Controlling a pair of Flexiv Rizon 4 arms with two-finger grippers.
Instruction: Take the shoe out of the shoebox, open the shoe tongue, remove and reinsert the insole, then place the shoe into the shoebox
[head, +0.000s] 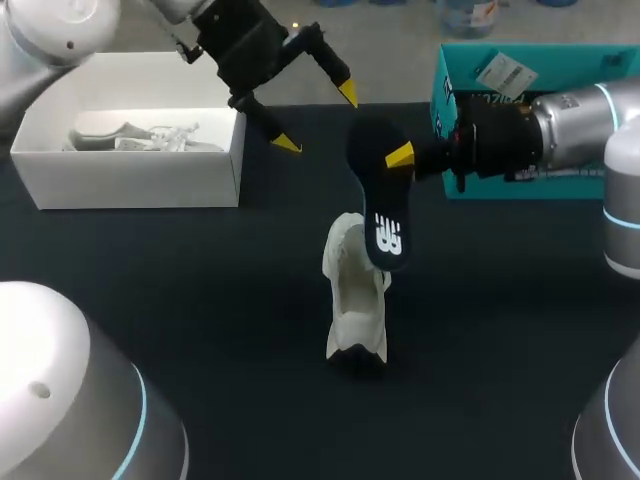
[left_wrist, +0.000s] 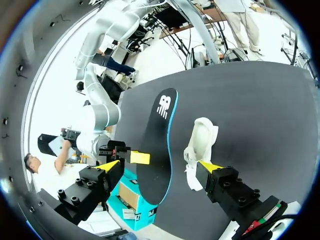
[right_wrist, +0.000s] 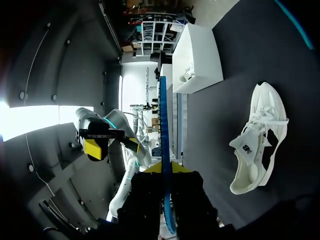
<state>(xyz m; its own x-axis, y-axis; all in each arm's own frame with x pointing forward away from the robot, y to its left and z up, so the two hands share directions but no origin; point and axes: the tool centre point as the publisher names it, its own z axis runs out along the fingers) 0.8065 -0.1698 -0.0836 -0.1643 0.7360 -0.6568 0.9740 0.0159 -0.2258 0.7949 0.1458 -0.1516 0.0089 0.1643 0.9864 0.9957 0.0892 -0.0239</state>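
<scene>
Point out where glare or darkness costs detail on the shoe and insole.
Head view: the shoe glares white, laces lost; the insole merges with the dark table. Right wrist view: shoe evenly lit, laces plain. Left wrist view: insole's blue edge stands clear.

Lighting: even and from overhead, we find. Our table (head: 150, 300) reads matt and dark; the white shoe (head: 355, 310) shows bright, its shadow faint. Left wrist view: surroundings washed out white. Right wrist view: dim, one blown-out patch.
</scene>
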